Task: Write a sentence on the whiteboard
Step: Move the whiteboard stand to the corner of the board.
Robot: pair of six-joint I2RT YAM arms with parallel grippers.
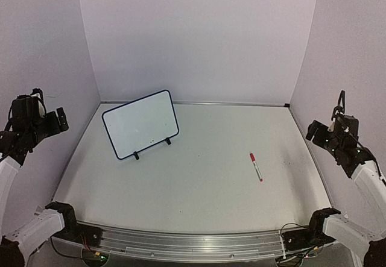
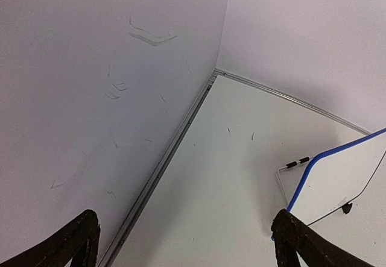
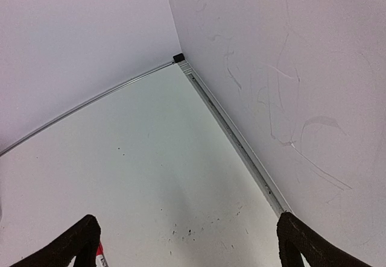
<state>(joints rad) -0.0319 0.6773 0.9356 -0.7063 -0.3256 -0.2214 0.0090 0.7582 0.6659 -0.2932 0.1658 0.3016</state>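
Note:
The whiteboard [image 1: 141,124] stands tilted on two black feet at the table's back left; its face is blank and no sentence shows on it. Its blue-framed edge also shows in the left wrist view [image 2: 338,176]. A red-capped marker [image 1: 256,166] lies flat on the table right of centre; its red tip peeks in at the bottom left of the right wrist view [image 3: 100,257]. My left gripper [image 1: 60,119] is raised at the left wall, open and empty [image 2: 187,243]. My right gripper [image 1: 312,130] is raised at the right wall, open and empty [image 3: 187,243].
Pale walls close the table on the left, back and right, with a metal rail [image 1: 229,103] along their base. The table [image 1: 199,176] carries small dark specks near the right side [image 3: 193,231]. Both arm bases sit at the near edge.

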